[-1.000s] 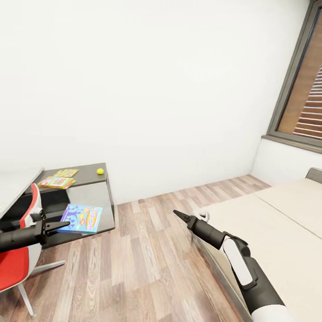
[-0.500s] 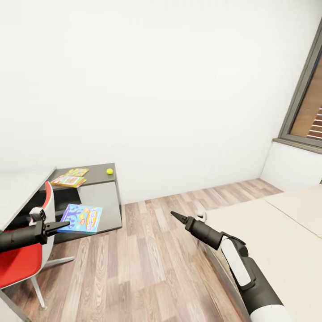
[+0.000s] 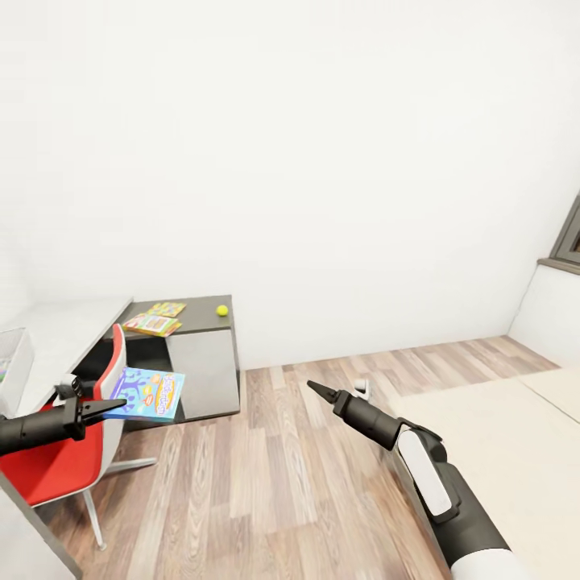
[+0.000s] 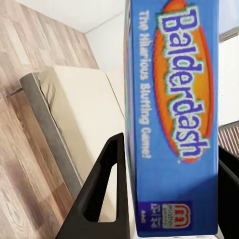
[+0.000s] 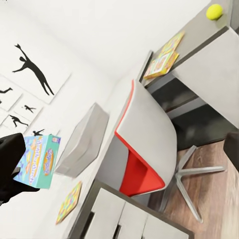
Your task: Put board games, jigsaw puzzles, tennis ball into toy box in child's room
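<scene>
The left gripper [image 3: 109, 403] clamps a blue board game [image 3: 147, 393] by its edge (the lid reads Balderdash), held out beside the red chair [image 3: 76, 451]. Beyond it, on the dark table [image 3: 197, 322], lie a flat puzzle, a board game and a tennis ball [image 3: 221, 310]. The right gripper [image 3: 316, 389] hangs empty, fingers wide apart, near the bed [image 3: 499, 451].

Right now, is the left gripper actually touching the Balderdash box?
Touching. In the left wrist view the Balderdash box sits between the left gripper's two fingers, pressed against it; the head view shows it held in the air.
</scene>
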Motion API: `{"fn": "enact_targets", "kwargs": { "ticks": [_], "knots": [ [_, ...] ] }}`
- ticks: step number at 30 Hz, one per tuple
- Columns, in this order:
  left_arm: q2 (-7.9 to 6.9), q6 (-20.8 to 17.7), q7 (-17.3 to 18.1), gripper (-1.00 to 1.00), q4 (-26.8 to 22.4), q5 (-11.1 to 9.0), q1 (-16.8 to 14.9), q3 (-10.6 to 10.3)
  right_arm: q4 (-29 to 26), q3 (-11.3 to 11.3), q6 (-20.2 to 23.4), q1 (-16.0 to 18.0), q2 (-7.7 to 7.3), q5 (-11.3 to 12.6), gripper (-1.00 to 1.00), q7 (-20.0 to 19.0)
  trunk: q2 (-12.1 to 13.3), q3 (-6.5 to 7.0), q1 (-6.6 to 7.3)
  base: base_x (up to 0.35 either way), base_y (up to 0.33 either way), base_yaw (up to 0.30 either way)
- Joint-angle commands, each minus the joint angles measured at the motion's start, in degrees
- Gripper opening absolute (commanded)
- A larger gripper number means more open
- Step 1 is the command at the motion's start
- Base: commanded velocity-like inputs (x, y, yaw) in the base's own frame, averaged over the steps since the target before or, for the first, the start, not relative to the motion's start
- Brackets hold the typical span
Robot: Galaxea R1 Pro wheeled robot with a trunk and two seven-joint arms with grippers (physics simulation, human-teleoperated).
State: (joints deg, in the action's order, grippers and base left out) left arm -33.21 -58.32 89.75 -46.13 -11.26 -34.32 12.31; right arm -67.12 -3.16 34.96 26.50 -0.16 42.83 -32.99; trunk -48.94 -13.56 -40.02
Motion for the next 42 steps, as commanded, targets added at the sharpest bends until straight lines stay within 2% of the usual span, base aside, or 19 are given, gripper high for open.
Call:
{"fn": "enact_targets", "kwargs": {
  "ticks": [1, 19, 26, 28, 30, 35, 37, 42],
  "knots": [
    [-0.01, -0.6, 0.2, -1.0, 0.0, -0.1, 0.0, 0.0, 0.0, 0.0, 0.4, 0.0, -0.02, 0.4, 1.0, 0.1, -0.1, -0.08, -0.04, 0.315, 0.0, 0.019],
    [-0.01, -0.6, 0.2, -1.0, 0.0, -0.1, -0.1, 0.0, -0.1, 0.1, 0.3, 0.0, -0.03, 0.4, 1.0, 0.1, -0.1, -0.08, -0.04, 0.318, 0.0, 0.001],
    [-0.94, -0.5, 0.2, -1.0, -0.1, -0.6, 0.1, 0.6, -3.7, 0.2, -0.8, 0.0, -0.47, 0.4, 1.0, 0.1, -0.1, -0.08, -0.04, 0.142, 0.0, 0.0],
    [-1.95, -0.6, 0.2, -1.0, -0.1, -0.8, 0.1, 1.4, -3.9, 0.2, -0.8, 0.0, -0.6, 0.4, 1.0, 0.1, -0.1, -0.08, -0.04, 0.017, 0.0, 0.052],
    [-3.77, -0.6, 0.2, -1.0, 0.1, -1.4, 0.1, 2.1, -4.0, 0.2, -0.8, 0.0, -0.67, 0.4, 1.0, 0.0, -0.1, -0.08, -0.04, 0.007, 0.0, 0.179],
    [-8.09, -0.5, 0.2, -1.0, 0.8, -6.8, 0.8, 2.7, -4.0, 0.1, -0.9, 0.0, -0.65, 0.4, 1.0, 0.0, -0.1, -0.08, -0.04, 0.002, 0.0, 0.262],
    [-8.97, -0.6, 0.2, -1.0, 0.8, -8.2, 1.7, 2.8, -3.9, 0.0, -0.9, 0.0, -0.53, 0.3, 1.0, 0.0, -0.1, -0.08, -0.04, 0.0, 0.0, 0.285],
    [-9.45, -0.6, 0.2, -1.0, 0.9, -8.8, 2.3, 2.7, -4.0, -0.1, -0.8, 0.0, -0.39, 0.3, 1.0, 0.0, -0.1, -0.08, -0.04, 0.0, 0.0, 0.289]
  ]
}}
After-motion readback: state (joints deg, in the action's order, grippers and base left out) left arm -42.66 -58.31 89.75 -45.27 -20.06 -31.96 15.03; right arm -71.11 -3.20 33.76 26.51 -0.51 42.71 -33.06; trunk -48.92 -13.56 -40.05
